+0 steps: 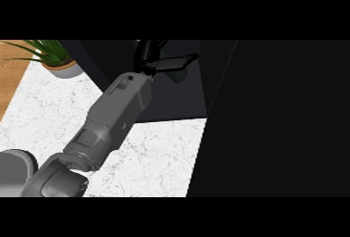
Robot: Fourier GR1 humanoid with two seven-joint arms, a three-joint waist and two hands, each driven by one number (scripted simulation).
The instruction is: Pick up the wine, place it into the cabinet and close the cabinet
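A dark cabinet panel (273,115) blocks the right, while the counter (41,115) (bar a potted plant (58,62)) lies open leftward.

White, grey-veined marble table (160,152), bordered at the far left by a strip of brown wood (10,78). Near its back left corner, a potted plant (60,65) with long green leaves in a pale round pot. Along the back and right, a dark cabinet (273,115) hiding the marble there.

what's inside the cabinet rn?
The left hand sits in the cabinet opening, which is dark. A dim shape beside it may be the wine, but I cannot confirm that. The black panel covers everything to the right.
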